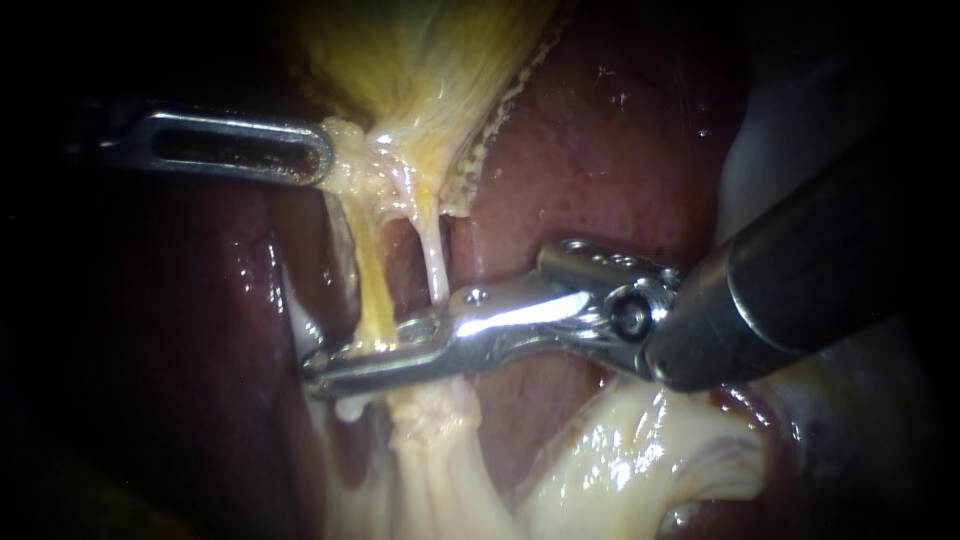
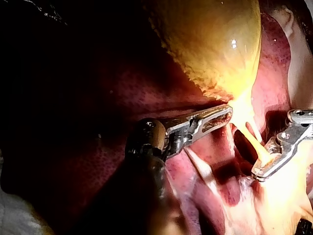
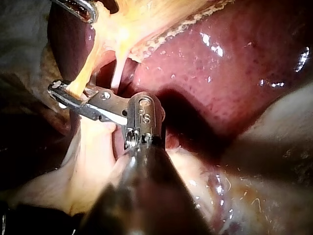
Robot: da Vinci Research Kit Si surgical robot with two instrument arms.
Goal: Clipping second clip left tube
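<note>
Yellow left tube [image 1: 372,285] taut, right instrument [image 1: 375,355] clamped on it (left instrument [image 1: 322,155] pinching gallbladder [image 1: 400,60]).

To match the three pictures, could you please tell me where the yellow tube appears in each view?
Endoscope view: the yellow tube runs down left of centre, from beside the left instrument to the right instrument.
Left wrist view: the tube is ahead of the left instrument, leading to the right instrument's tip.
Right wrist view: the tube is at the right instrument's tip, leading towards the left instrument.
Shared landmark: the left instrument's slotted tip.
</note>
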